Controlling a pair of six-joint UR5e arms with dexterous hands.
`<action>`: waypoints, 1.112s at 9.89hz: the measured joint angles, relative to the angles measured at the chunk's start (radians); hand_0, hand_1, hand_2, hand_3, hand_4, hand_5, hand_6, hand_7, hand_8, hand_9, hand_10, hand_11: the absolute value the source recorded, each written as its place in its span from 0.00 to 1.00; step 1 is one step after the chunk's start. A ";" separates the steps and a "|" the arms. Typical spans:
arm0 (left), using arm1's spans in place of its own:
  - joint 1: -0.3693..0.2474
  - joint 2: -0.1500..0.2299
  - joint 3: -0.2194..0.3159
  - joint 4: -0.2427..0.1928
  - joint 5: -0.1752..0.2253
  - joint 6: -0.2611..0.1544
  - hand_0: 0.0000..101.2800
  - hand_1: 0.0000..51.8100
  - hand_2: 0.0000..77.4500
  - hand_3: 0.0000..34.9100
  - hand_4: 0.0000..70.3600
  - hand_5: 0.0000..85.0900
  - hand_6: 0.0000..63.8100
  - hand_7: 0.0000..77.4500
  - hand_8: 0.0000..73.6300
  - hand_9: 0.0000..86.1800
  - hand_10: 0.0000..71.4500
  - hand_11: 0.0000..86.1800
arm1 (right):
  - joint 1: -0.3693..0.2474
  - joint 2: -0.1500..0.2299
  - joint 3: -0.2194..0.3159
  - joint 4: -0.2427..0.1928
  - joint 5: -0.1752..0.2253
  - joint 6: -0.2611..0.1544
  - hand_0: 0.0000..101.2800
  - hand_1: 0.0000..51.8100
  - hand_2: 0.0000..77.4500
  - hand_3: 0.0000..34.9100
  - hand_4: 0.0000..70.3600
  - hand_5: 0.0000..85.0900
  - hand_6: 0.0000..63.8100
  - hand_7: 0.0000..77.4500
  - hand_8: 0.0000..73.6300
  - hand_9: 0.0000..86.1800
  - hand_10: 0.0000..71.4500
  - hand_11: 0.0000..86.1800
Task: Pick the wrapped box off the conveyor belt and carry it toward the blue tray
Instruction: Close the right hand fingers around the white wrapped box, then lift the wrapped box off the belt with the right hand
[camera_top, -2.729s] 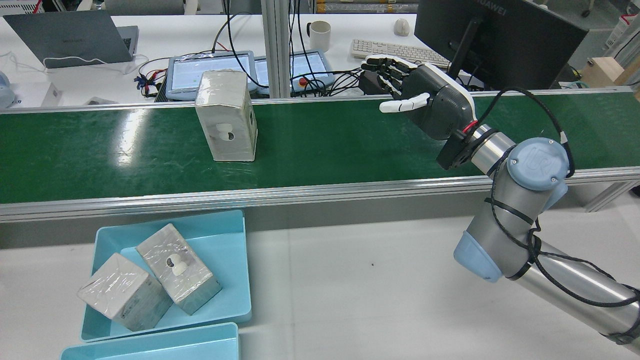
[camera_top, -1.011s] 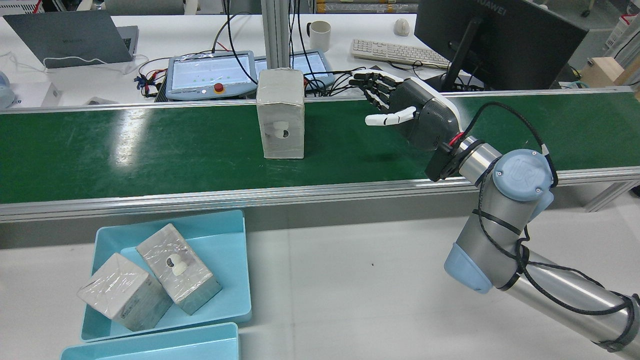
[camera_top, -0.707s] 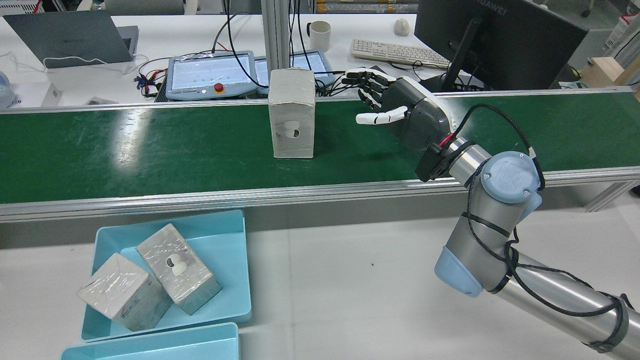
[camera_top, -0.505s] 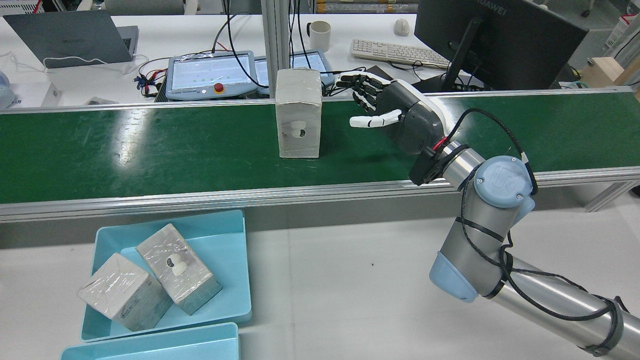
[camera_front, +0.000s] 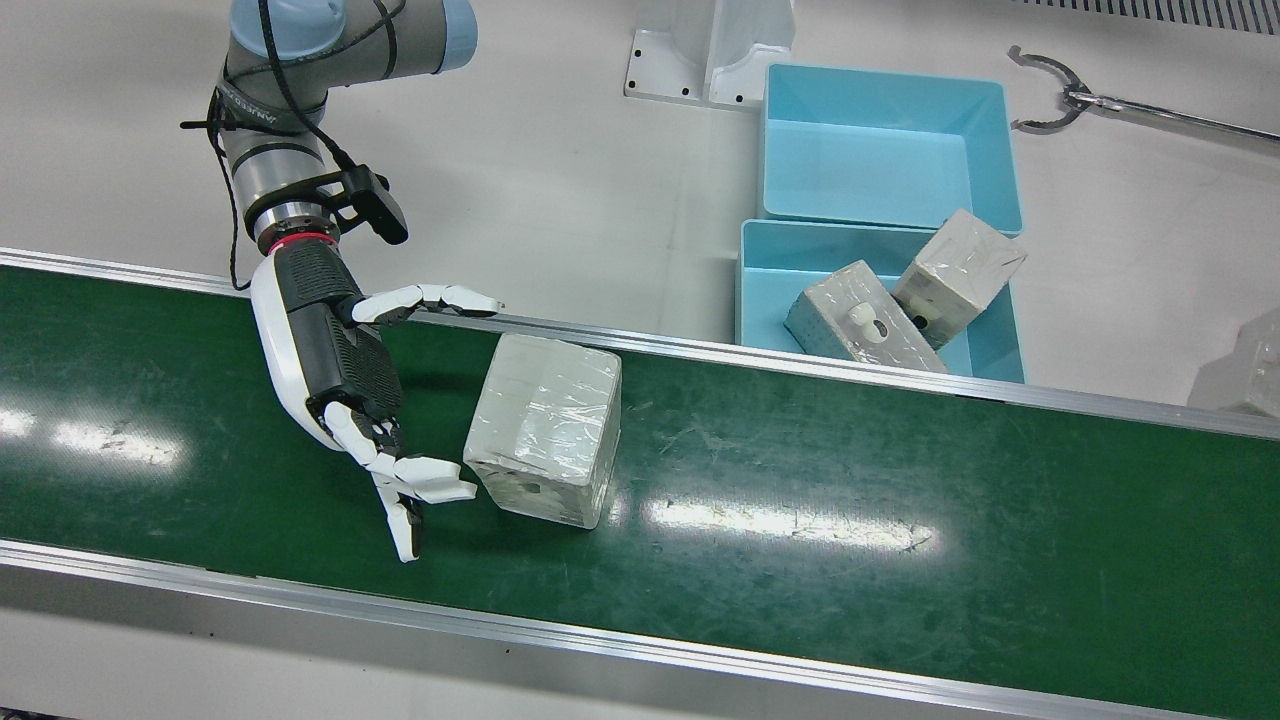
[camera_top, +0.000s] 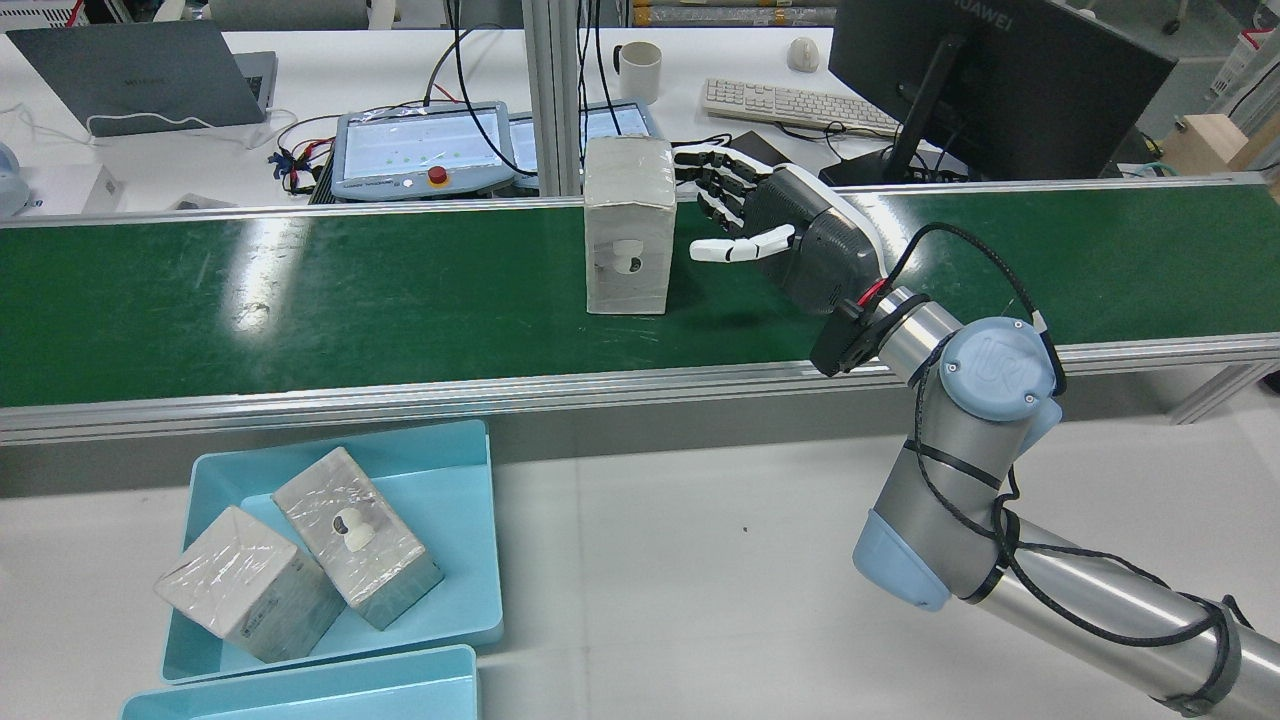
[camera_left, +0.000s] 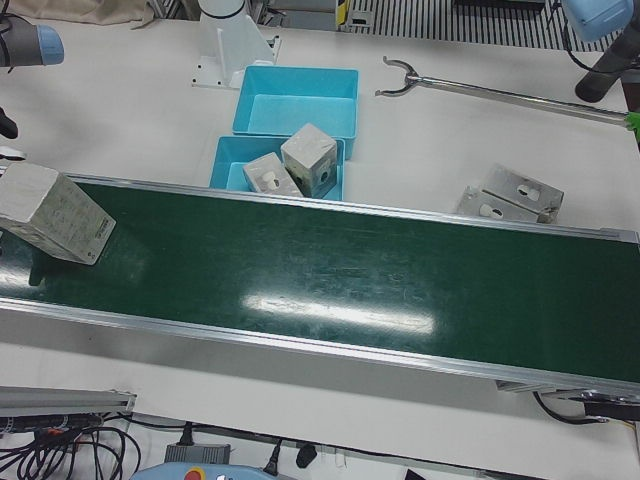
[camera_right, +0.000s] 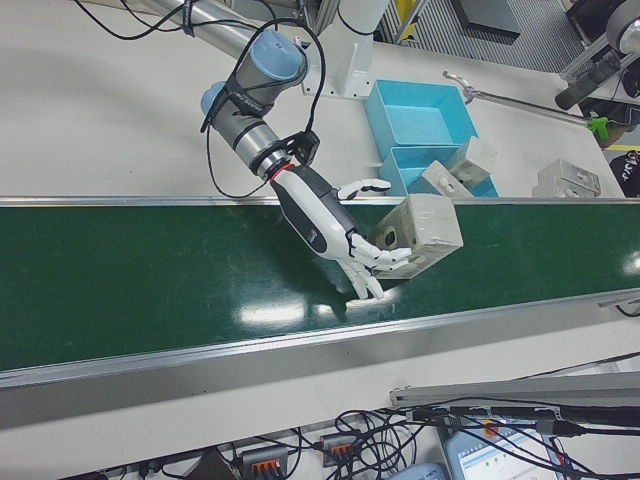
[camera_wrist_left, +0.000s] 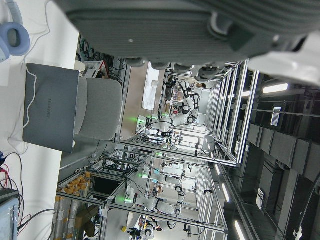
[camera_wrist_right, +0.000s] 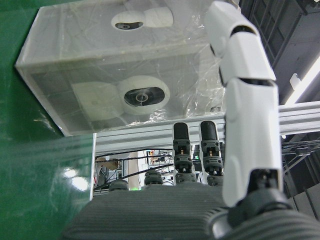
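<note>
The wrapped box (camera_top: 628, 226) stands upright on the green conveyor belt (camera_top: 300, 290), toward the belt's far edge in the rear view. The right hand (camera_top: 775, 225) sits just to the box's right at box height, palm turned toward it, fingers (camera_top: 710, 180) spread and thumb extended; it grips nothing. The rear view shows a narrow strip of belt between thumb tip and box. The front view, looking nearly straight down, shows the same hand (camera_front: 345, 385) beside the box (camera_front: 545, 440); there the fingertips reach close to the box's lower corner, and whether they touch it cannot be told. The right-front view puts the fingers (camera_right: 375, 255) in front of the box (camera_right: 420, 232), so no gap can be judged there. The right hand view shows the box face (camera_wrist_right: 120, 65) with its round cut-outs under film, directly ahead of the palm. The left-front view catches the box and the right hand's thumb tip at its left edge. The left hand appears only in its own camera, as a dark underside (camera_wrist_left: 175, 30); its finger state cannot be told. The blue tray (camera_top: 455, 590) lies on the near table, well apart to the left, holding two wrapped boxes (camera_top: 300, 570). The front views show a second, empty tray (camera_front: 885, 145) beyond it and a grabber tool (camera_front: 1100, 100).
</note>
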 joint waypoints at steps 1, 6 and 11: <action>0.000 0.000 0.000 0.000 0.000 0.000 0.00 0.00 0.01 0.00 0.00 0.01 0.00 0.01 0.01 0.00 0.01 0.01 | 0.005 -0.003 0.000 0.000 0.000 0.003 0.49 0.36 0.27 0.27 0.19 0.30 0.09 0.30 0.00 0.04 0.00 0.02; 0.000 0.000 0.000 0.000 0.000 0.000 0.00 0.00 0.01 0.00 0.00 0.01 0.00 0.01 0.01 0.00 0.01 0.00 | 0.045 -0.040 0.000 0.003 -0.007 0.018 0.49 0.34 0.24 0.31 0.15 0.29 0.08 0.26 0.00 0.04 0.00 0.02; 0.000 0.000 0.000 0.000 0.000 0.000 0.00 0.00 0.01 0.00 0.00 0.01 0.00 0.01 0.01 0.00 0.00 0.01 | 0.036 -0.036 0.000 0.002 -0.008 0.012 0.49 0.34 0.25 0.34 0.16 0.28 0.07 0.26 0.00 0.04 0.00 0.02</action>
